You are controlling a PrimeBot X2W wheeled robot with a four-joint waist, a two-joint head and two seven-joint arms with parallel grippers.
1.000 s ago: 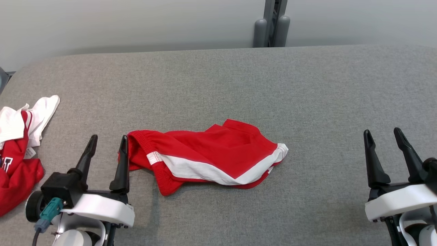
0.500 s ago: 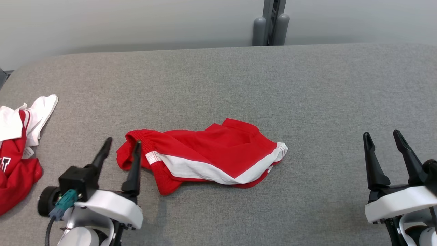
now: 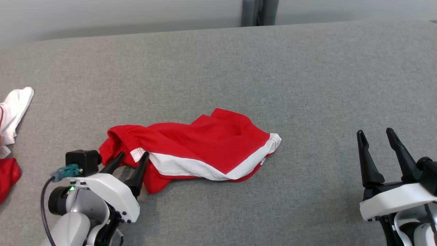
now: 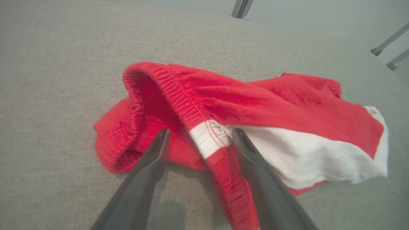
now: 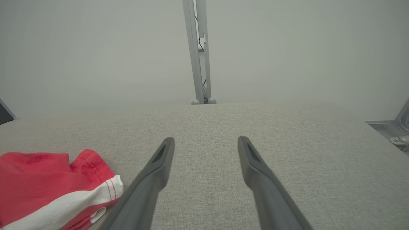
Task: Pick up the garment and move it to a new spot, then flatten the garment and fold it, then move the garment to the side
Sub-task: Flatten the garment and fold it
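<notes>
The garment (image 3: 205, 148) is a pair of red shorts with a white side stripe, lying crumpled on the grey table (image 3: 307, 85). My left gripper (image 3: 133, 158) is open at its left end, the fingers straddling the elastic waistband (image 4: 207, 137) where the white stripe starts. In the left wrist view the garment (image 4: 271, 105) spreads away to the right and my left gripper (image 4: 199, 134) has the waistband between its tips. My right gripper (image 3: 375, 134) stands open at the lower right, well clear of the cloth; from its wrist camera my right gripper (image 5: 206, 140) holds nothing, with the garment (image 5: 48, 182) at lower left.
A second heap of red and white clothing (image 3: 12, 112) lies at the table's far left edge. A grey metal post (image 3: 257, 13) rises behind the table's back edge. Bare grey fabric surface spreads to the right of the garment and behind it.
My left gripper has moved down to straddle the shorts' waistband. The head camera has shifted, so the whole scene sits further left and higher. The right gripper stayed put.
</notes>
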